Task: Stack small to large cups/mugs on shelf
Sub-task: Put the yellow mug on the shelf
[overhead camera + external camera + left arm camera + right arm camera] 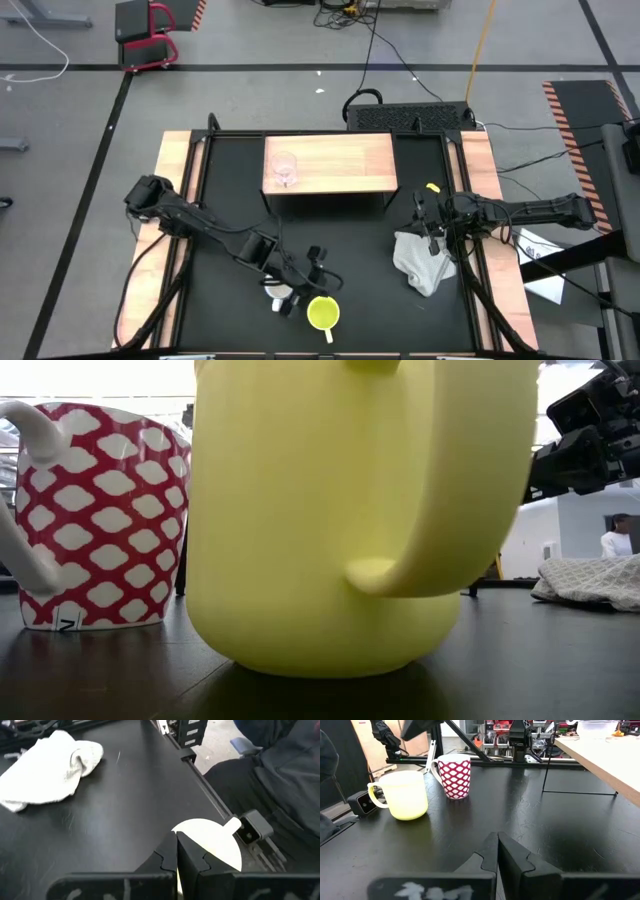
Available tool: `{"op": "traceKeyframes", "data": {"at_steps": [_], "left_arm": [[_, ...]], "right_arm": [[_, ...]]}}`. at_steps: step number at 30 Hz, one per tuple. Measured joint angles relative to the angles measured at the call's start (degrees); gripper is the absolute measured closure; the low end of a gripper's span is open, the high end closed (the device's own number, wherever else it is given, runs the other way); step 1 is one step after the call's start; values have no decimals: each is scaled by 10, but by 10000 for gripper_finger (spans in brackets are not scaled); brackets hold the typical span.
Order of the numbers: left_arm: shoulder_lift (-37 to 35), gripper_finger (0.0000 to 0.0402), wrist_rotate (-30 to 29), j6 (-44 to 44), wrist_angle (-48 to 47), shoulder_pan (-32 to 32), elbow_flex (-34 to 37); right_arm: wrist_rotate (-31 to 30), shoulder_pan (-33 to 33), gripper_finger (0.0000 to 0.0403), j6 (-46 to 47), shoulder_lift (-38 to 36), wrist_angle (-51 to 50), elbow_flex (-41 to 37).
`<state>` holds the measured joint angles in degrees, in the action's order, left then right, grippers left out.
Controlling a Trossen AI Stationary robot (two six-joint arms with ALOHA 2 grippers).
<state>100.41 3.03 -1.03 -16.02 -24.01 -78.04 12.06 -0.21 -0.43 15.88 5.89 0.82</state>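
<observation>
Filling most of the low view, the yellow mug (340, 520) is standing upright at the table's (350, 240) front edge, handle facing the low camera. Just beside it, the red-and-white patterned mug (100, 515) is standing upright. The left gripper (305, 272) is hovering just behind these two mugs, its fingers (172, 855) pressed together and holding nothing. The clear glass cup (285, 168) is sitting on the left part of the wooden shelf (345, 165) at the table's rear. The right gripper (432, 222) is waiting over the white cloth (422, 262) at the right, its fingers (495, 852) likewise closed and empty.
</observation>
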Motion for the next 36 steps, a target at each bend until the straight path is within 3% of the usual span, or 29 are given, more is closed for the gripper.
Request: {"op": "traceKeyframes", "data": {"at_steps": [10, 23, 36], "left_arm": [[65, 401, 17, -20, 0, 2, -26], [67, 401, 45, -7, -22, -6, -26], [67, 401, 30, 0, -49, -7, -25]], "right_arm": [[0, 0, 403, 0, 2, -3, 0], [0, 0, 403, -1, 3, -1, 0], [0, 0, 403, -2, 3, -1, 0]]}}
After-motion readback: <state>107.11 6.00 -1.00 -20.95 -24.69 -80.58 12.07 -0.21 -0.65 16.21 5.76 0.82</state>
